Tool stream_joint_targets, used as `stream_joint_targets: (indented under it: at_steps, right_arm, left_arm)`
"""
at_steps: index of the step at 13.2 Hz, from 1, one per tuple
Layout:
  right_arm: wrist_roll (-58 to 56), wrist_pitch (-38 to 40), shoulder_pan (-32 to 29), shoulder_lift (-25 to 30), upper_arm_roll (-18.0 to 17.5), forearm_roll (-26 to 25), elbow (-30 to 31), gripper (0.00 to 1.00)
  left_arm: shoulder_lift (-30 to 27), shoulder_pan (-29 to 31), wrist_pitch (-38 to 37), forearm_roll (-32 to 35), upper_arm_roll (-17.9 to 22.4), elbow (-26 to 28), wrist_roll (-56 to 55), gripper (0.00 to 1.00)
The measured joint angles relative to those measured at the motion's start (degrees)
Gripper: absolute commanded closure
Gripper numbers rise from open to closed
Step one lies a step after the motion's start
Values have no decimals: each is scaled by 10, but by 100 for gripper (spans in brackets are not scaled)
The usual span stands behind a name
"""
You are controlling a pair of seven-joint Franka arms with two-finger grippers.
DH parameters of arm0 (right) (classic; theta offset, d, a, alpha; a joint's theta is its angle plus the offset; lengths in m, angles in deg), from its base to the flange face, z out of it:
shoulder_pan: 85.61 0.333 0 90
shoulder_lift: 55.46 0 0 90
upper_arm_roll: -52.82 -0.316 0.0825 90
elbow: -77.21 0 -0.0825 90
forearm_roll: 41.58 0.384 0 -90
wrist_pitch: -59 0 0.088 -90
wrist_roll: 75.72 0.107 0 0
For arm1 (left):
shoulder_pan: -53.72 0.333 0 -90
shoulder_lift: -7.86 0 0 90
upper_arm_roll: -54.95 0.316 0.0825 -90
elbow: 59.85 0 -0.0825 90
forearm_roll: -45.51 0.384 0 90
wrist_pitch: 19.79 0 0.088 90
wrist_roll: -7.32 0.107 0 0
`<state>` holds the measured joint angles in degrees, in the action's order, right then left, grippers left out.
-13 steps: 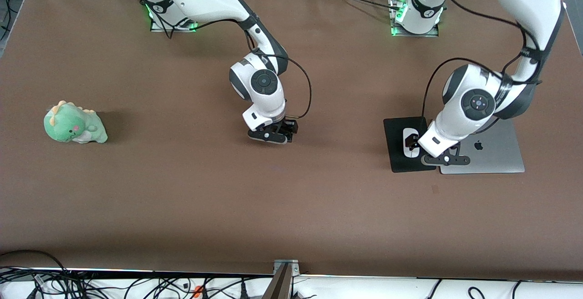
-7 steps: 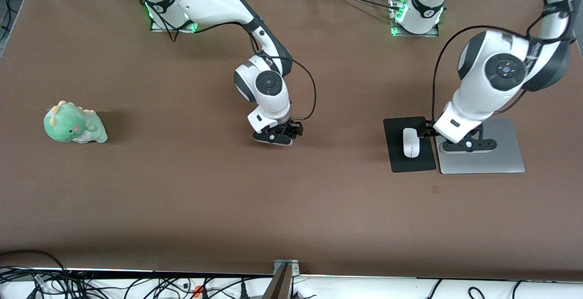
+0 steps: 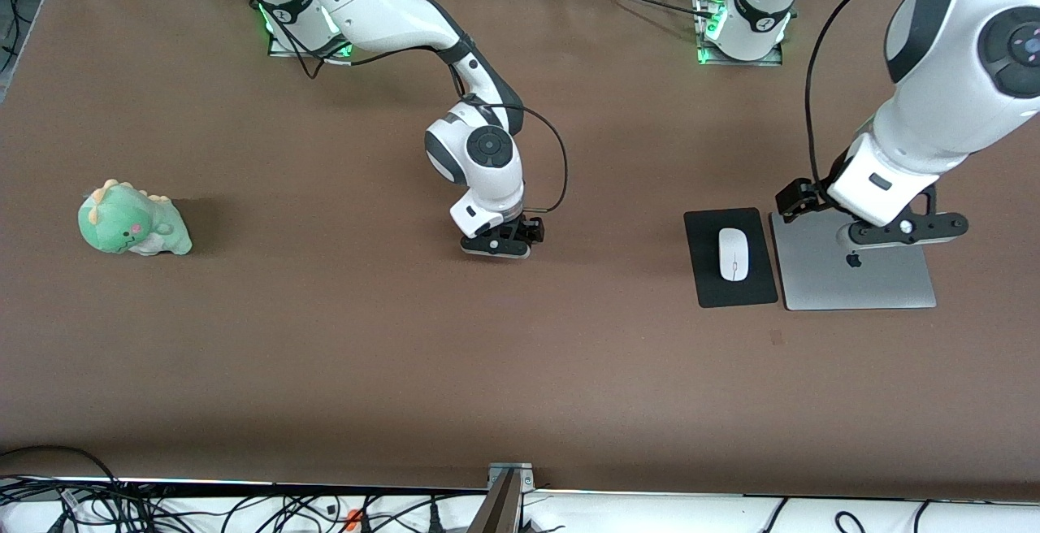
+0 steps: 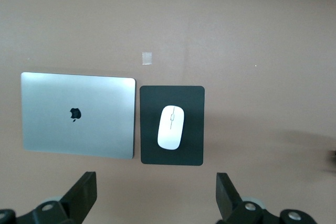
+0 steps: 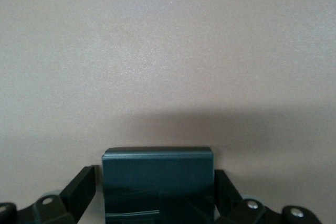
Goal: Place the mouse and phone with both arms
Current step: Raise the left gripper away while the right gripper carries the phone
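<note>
Retreat is the fresh change at the left arm's end of the table. A second ago the left gripper point(image 3: 898, 230) was down at the small white glossy oval mouse point(image 3: 733, 254). Now it has lifted away and hangs over the closed silver laptop point(image 3: 861, 285), its fingers spread wide with nothing between them. The mouse lies alone in the middle of the flat black rectangular mouse pad point(image 3: 707, 289), lengthwise along it. That pad sits just beside the laptop, their facing edges running parallel. Nearer the table's front edge than both is a small pale square patch point(image 3: 776, 338) on the brown table point(image 3: 520, 370). I judge the mouse half of the task done and the left arm to be backing off. Near the table's centre the right gripper point(image 3: 497, 244) stays low and has crept slightly toward the left arm's end. Its wrist view shows the small black rounded slab phone point(image 5: 157, 182) filling the gap between widely spread fingers. The pads merely flank it, so the phone half still looks open. No true container is in sight; the mouse pad is the only holder, and it holds the mouse. A green plush dinosaur point(image 3: 130, 224) sits untouched toward the right arm's end.
</note>
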<state>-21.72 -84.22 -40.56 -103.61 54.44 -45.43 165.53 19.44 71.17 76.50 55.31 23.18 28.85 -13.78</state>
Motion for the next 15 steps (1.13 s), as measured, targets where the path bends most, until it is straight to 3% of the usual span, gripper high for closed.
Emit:
stream_joint_targets:
  at_steps: [2, 4, 6, 10, 12, 15]
  right_arm:
    - [0, 4, 0, 3, 1, -3, -1, 28]
    - [0, 3, 0, 4, 2, -2, -1, 46]
    - [0, 3, 0, 4, 2, -2, -2, 55]
    - [-29, 74, -21, 4, 12, -2, -28, 59]
    - [-93, 132, -52, 13, 12, 2, -55, 66]
    - [-226, 193, -96, 39, 13, 29, -65, 67]
  left_arm:
    - [-1, 0, -12, 0, 0, -15, 0, 0]
    - [-8, 0, -16, 0, 0, -22, 0, 0]
    - [-18, 0, -19, 0, 0, -22, 0, 0]
    - [-22, 2, -24, -27, 1, -22, 0, 0]
    - [-22, 7, -27, -34, 1, -22, 0, 0]
    - [-22, 8, -28, -34, 1, -22, 0, 0]
